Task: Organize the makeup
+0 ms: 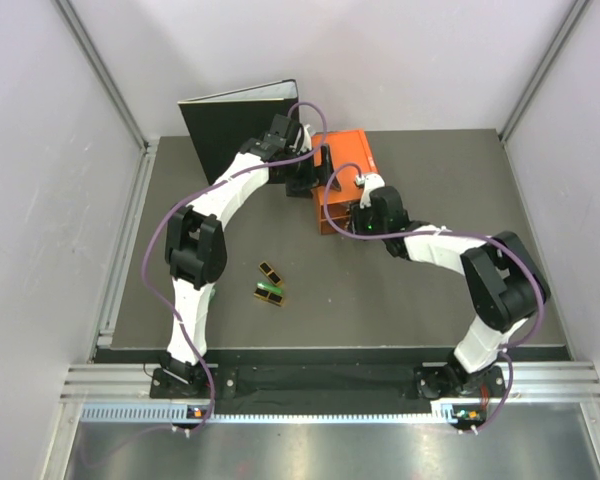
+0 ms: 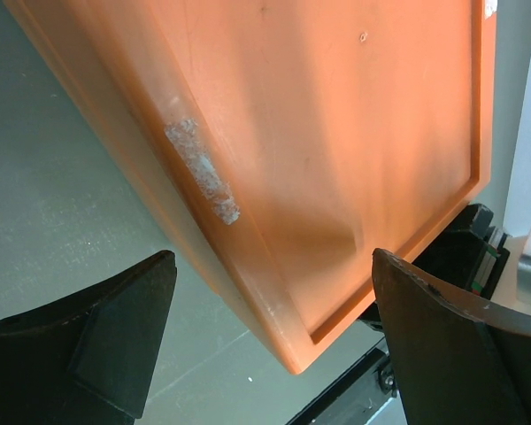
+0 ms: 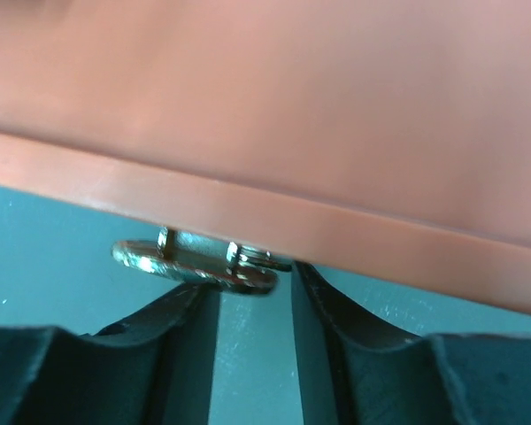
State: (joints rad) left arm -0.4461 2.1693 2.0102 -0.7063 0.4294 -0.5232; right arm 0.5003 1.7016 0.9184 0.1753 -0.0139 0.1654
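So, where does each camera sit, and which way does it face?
Top camera: above and behind the arms, looking down at the table; left arm and right arm show, both reaching to the orange box.
Left wrist camera: on the left arm, facing a flat side of the box; the left gripper shows, open wide.
Right wrist camera: on the right arm, close to the box's edge and its gold handle; the right gripper shows close to it.
Shared: all three see the orange box.
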